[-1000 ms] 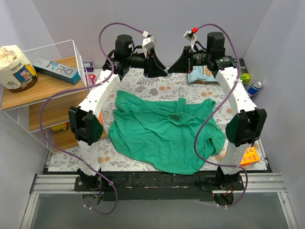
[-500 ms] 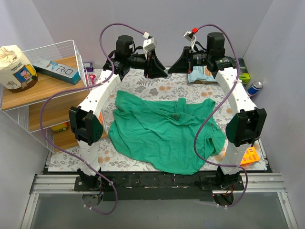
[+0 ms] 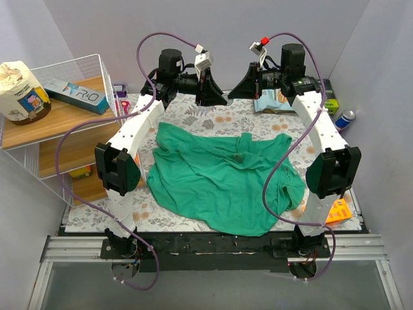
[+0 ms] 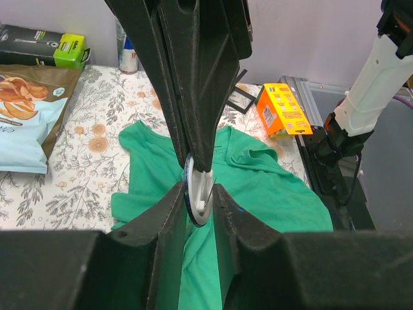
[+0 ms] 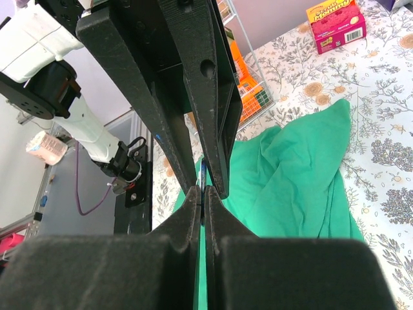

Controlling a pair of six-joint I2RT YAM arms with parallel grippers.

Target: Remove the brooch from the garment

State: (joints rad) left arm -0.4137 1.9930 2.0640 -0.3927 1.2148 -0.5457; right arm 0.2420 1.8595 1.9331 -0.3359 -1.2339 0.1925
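Top external view puts the brooch (image 3: 239, 157) as a small round piece between the two grippers' fingertips, above the mat. It is held in the same spot as a second ago. The garment lies wrinkled and spread over the floral mat (image 3: 213, 119) on the desk, its folds unchanged.

Both arms reach to the far side of the desk, with the brooch between their fingertips. The left gripper (image 3: 211, 97) hangs over the mat's far edge. It has hardly moved since the earlier frame, and neither has its purple cable. In the left wrist view its jaws stand a narrow way apart with a small white, blue-rimmed round piece (image 4: 200, 194) filling the gap. That piece is the brooch.

The right gripper (image 3: 244, 93) sits just right of the left one, where it was before. Its fingers are pressed together, with only a thin blue sliver showing at the tips in its wrist view.

A snack bag (image 3: 274, 100) lies on the mat behind the right gripper. A wire shelf rack (image 3: 64, 116) stands at the left, and an orange box (image 3: 339, 210) lies at the near right.
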